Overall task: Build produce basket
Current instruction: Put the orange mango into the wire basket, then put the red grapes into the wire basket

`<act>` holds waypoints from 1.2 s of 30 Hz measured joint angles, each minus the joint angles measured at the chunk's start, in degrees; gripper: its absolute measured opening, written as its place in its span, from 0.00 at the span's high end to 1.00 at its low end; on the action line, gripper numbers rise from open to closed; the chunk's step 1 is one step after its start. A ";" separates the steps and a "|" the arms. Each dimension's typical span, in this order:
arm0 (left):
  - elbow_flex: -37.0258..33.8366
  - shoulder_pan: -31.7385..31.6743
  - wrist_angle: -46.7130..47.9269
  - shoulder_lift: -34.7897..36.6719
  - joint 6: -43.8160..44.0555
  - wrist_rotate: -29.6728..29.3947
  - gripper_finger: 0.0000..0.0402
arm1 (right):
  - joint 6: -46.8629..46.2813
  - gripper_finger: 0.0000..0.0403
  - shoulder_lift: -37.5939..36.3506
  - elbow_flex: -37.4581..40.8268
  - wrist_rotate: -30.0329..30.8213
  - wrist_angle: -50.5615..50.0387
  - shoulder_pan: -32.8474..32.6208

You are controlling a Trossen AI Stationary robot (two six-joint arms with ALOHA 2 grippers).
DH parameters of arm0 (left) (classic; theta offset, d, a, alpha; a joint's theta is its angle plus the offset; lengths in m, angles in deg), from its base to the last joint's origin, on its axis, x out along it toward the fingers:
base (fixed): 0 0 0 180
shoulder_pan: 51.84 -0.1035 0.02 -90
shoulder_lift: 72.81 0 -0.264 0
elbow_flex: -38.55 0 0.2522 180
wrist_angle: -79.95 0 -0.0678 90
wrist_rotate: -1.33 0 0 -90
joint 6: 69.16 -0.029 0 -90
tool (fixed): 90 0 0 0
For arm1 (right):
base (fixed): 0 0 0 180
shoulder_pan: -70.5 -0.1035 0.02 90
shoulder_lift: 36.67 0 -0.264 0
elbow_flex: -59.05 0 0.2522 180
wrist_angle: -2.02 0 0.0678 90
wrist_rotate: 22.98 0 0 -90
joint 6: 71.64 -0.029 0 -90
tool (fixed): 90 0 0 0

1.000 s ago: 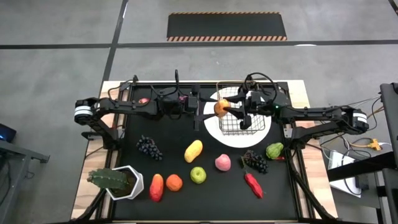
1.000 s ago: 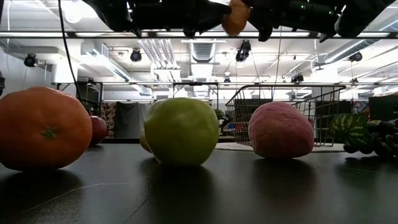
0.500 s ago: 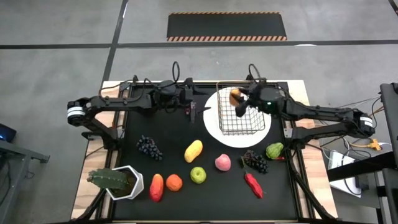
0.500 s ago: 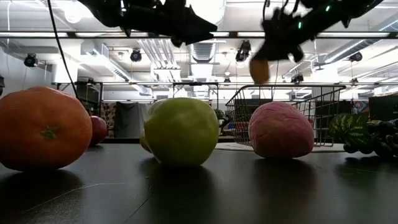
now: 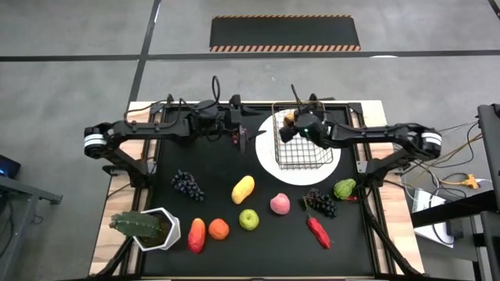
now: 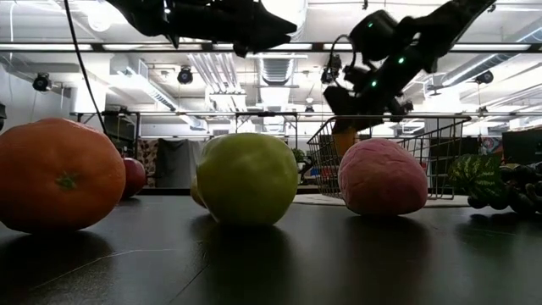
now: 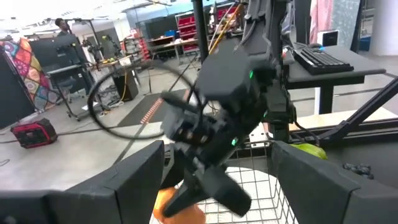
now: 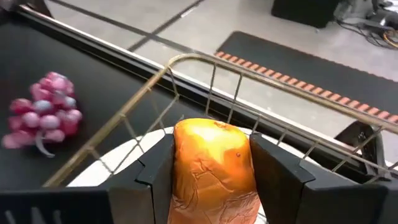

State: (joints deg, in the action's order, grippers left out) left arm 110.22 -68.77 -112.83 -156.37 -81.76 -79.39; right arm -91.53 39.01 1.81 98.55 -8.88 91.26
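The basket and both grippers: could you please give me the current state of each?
basket: upright on the white plate, with no fruit lying in it.
right gripper: shut on the orange fruit, lowering it inside the basket rim.
left gripper: open, empty, beside the basket.

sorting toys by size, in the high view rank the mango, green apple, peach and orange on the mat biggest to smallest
1. mango, clearly the longest.
2. green apple, peach and orange: all look about alike from above, too close to rank.
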 joint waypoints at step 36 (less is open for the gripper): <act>-0.13 0.09 0.55 0.15 2.24 -0.18 0.31 | -1.79 0.28 0.55 -1.04 -3.54 -3.26 2.15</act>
State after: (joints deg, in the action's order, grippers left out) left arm 110.09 -68.68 -112.28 -156.22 -79.53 -79.57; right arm -93.32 39.56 0.77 95.01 -12.15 93.41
